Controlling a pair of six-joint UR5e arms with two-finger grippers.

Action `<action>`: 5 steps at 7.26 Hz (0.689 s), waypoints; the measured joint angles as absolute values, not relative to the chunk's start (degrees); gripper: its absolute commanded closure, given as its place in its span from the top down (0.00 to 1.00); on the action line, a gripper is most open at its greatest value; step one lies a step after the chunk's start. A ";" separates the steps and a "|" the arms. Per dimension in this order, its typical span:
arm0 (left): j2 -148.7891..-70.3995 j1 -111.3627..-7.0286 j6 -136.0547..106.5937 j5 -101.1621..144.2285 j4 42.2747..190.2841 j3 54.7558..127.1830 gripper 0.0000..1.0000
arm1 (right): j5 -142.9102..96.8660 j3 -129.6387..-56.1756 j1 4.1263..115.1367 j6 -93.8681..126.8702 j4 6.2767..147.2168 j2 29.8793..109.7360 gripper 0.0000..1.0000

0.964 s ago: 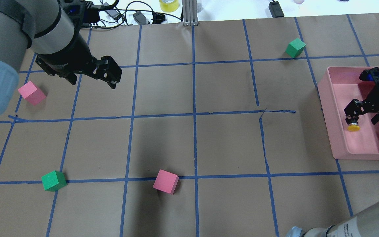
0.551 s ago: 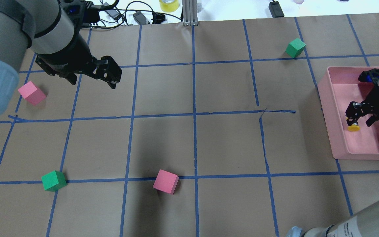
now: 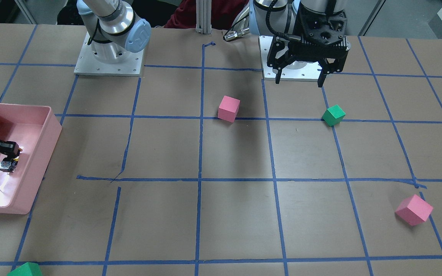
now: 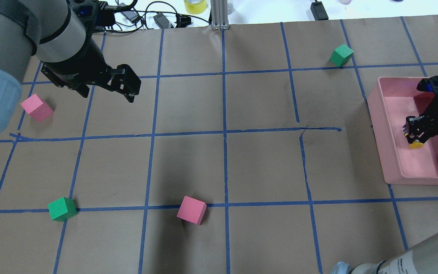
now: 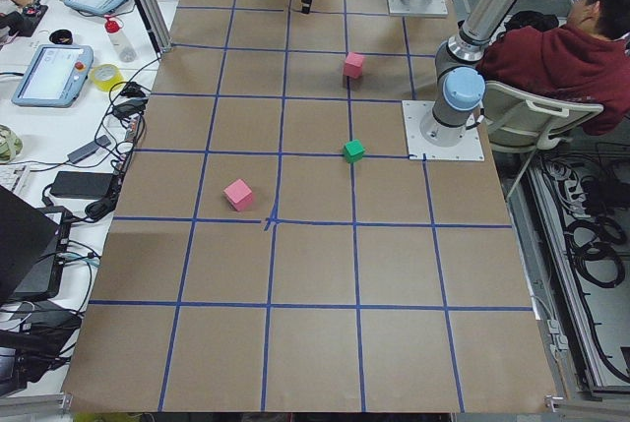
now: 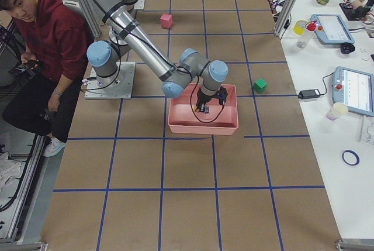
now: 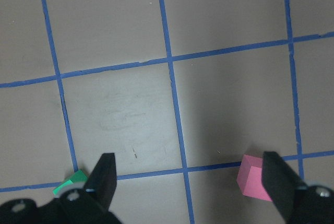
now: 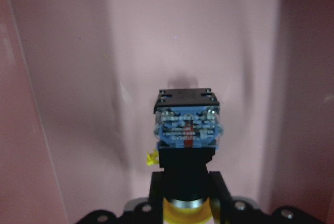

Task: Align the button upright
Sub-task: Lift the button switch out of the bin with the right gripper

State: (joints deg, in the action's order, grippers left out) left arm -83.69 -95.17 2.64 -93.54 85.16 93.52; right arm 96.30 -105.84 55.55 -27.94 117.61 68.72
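Within pink bin point(image 4: 386, 144), right gripper point(image 4: 416, 135), angled low, clenches the button point(image 4: 416, 144).

A button point(image 8: 187, 130), yellow cap nearest the lens and base block pointing away, is clasped by the right gripper point(image 8: 187, 190) inside a pink tray point(image 8: 68, 51).

The right wrist view's bottom edge is cutting off the button point(image 8: 187, 125) at its yellow cap; the front view's is clipping a green cube point(image 3: 23, 269).
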 measured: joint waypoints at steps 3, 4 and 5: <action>-83.49 -95.21 2.62 -93.45 85.28 93.52 1.00 | 96.01 -100.72 55.71 -27.43 113.04 70.87 0.00; -83.47 -95.23 2.58 -93.43 85.29 93.52 1.00 | 95.69 -97.49 56.05 -27.02 108.80 72.41 0.00; -83.47 -95.23 2.56 -93.44 85.29 93.52 1.00 | 95.59 -94.72 56.92 -26.64 105.52 73.66 0.00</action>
State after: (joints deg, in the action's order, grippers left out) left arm -83.47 -95.23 2.56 -93.44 85.29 93.52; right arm 95.59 -94.72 56.92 -26.64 105.52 73.66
